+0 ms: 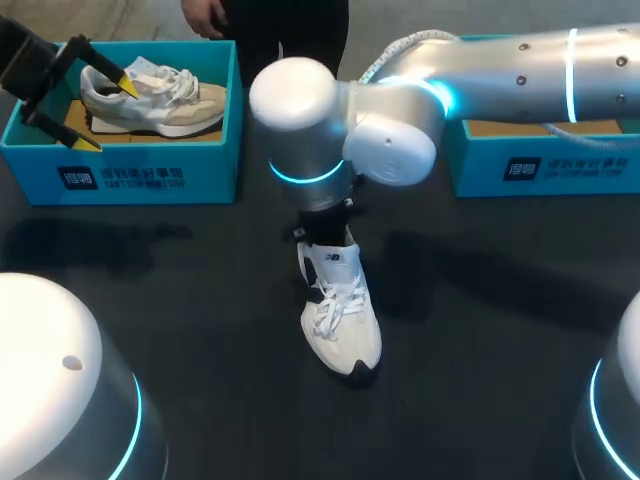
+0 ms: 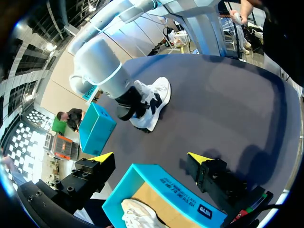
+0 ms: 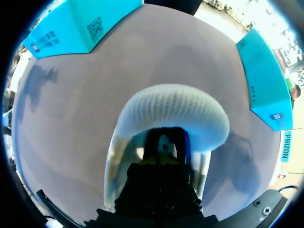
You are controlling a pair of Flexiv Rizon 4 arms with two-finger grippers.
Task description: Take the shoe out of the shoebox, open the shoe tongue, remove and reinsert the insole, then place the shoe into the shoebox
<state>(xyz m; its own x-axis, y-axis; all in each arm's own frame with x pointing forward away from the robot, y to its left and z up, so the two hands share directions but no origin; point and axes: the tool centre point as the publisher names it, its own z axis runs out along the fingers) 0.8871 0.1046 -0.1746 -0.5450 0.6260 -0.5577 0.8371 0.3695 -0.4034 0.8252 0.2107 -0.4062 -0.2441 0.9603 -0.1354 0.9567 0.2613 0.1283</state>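
**Shoe out, work at its mouth.** The shoe (image 1: 345,320) stands upright on its sole at the middle of the table (image 1: 500,330), laced, with its toe toward the near edge.

The right arm (image 1: 520,70) comes in from the far right corner and reaches past the middle. Its wrist bends straight down over the heel end, so the right pincer (image 3: 164,154) points into the shoe's mouth. In the right wrist view the dark pincer body fills the opening within the white padded collar. It is together; whether it is clamped on tongue or insole cannot be told.

The taking-out looks done, and no insole lies on the table. The step in hand therefore appears to be the work at the opening: spreading the tongue or going for the insole. The next move likely calls for a sure hold on the insole's heel edge and a lift straight up. The shoe would need to be kept from rising or tipping, since nothing else pins it down.

The left pincer (image 1: 108,113) hangs apart and empty over the left box (image 1: 150,180) at the far left corner. A second shoe (image 1: 170,100), beige and white, lies inside that box. The left pincer is well apart from the work and would have to cross to the middle to steady the shoe.

The right box (image 1: 540,165) sits along the far edge on the right, under the right arm, with its brown floor showing.
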